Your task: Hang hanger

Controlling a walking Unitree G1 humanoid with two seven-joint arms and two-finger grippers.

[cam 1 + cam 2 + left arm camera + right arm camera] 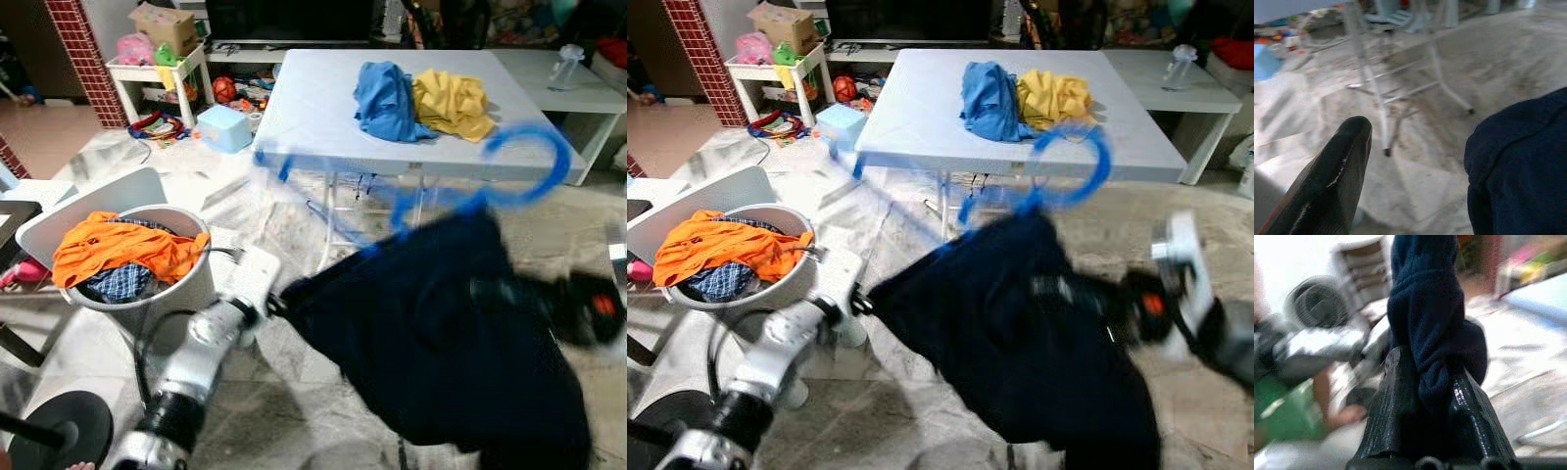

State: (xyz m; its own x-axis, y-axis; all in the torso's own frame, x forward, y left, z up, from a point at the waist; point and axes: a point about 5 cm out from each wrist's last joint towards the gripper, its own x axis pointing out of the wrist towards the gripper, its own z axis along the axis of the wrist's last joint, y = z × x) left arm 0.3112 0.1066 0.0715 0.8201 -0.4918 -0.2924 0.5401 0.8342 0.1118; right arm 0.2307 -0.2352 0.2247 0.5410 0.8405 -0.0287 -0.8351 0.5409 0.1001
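Navy garment is hanging between both arms, right pincer clamping it; blue hanger hook is pointing up toward the tabletop; left pincer unclear.

A garment on a hanger is hanging before a table bearing two cloths, a laundry basket standing at left

Right gripper: two black fingers clamped on a fold of navy cloth, which rises betw. them and bulges just above the tips. Bkgd blurred: silver arm at one side w/ a round grey part, pale floor, light-blue table edge beyond.
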